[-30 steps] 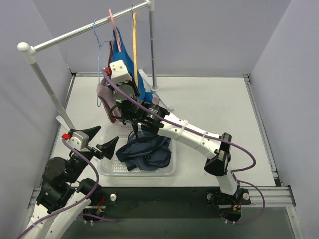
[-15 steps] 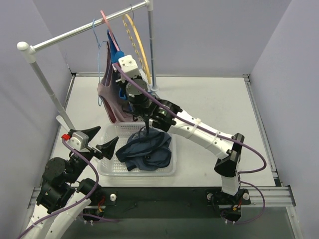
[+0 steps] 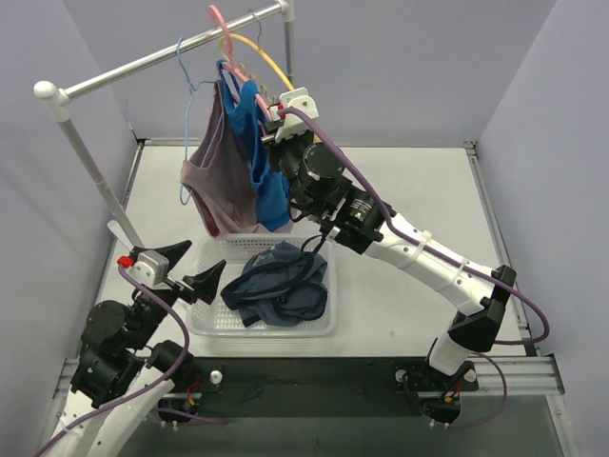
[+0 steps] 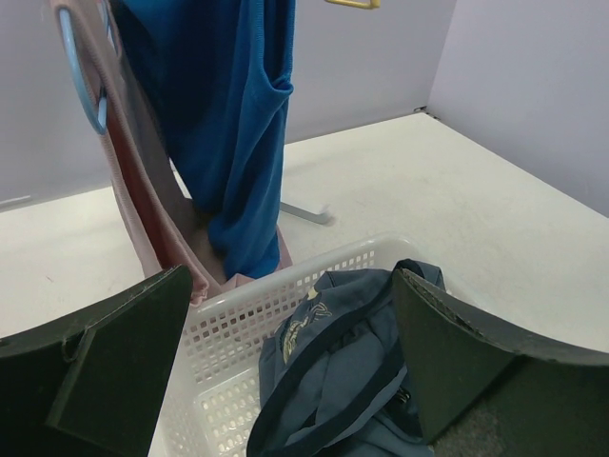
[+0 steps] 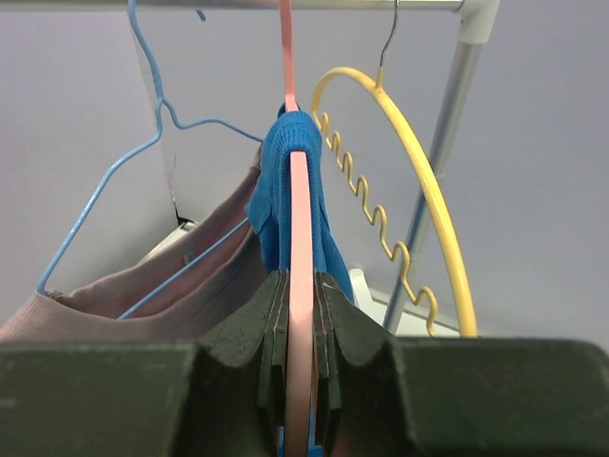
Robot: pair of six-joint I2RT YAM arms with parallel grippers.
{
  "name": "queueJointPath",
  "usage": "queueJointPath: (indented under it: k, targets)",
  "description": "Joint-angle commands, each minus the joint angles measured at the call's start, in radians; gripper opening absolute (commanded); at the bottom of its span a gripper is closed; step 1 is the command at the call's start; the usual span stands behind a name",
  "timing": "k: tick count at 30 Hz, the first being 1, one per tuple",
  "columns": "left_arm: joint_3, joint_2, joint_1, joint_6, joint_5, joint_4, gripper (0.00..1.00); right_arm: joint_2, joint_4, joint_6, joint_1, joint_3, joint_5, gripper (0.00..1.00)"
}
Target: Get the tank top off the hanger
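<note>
Pink hanger nipped in right pincer | grip unclear from top view

I raised the right gripper from over the basket to the pink hanger and clamped it; the yellow hanger swung round.

The tank top is bright blue and ribbed. It hangs long and limp just right of the mauve top, with its lower end down near the tabletop. Its shoulder is bunched in folds over the upper arm of the pink hanger. The hanger is thin plastic and tilted, and its hook sits over the rail. Below the bunched fabric, the right gripper pinches the hanger's arm edge-on between its fingers.
</note>
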Motion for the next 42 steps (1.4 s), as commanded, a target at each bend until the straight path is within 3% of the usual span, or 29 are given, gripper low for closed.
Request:
queueJointPath:
  k: [1, 14, 32, 42]
  targets:
    - [-0.003, -0.004, 0.007, -0.011, 0.005, 0.048, 0.97, -0.030, 0.187, -0.021, -0.005, -0.017, -0.037, 0.00]
    - [-0.001, 0.007, 0.007, -0.011, 0.008, 0.050, 0.97, -0.095, 0.472, -0.087, -0.018, -0.161, -0.052, 0.00]
    - [-0.003, 0.025, 0.009, -0.009, 0.014, 0.056, 0.97, -0.154, 0.538, -0.117, -0.048, -0.244, -0.115, 0.00]
    - [-0.001, 0.041, 0.009, -0.009, 0.014, 0.053, 0.97, -0.164, 0.555, -0.191, -0.054, -0.205, -0.123, 0.00]
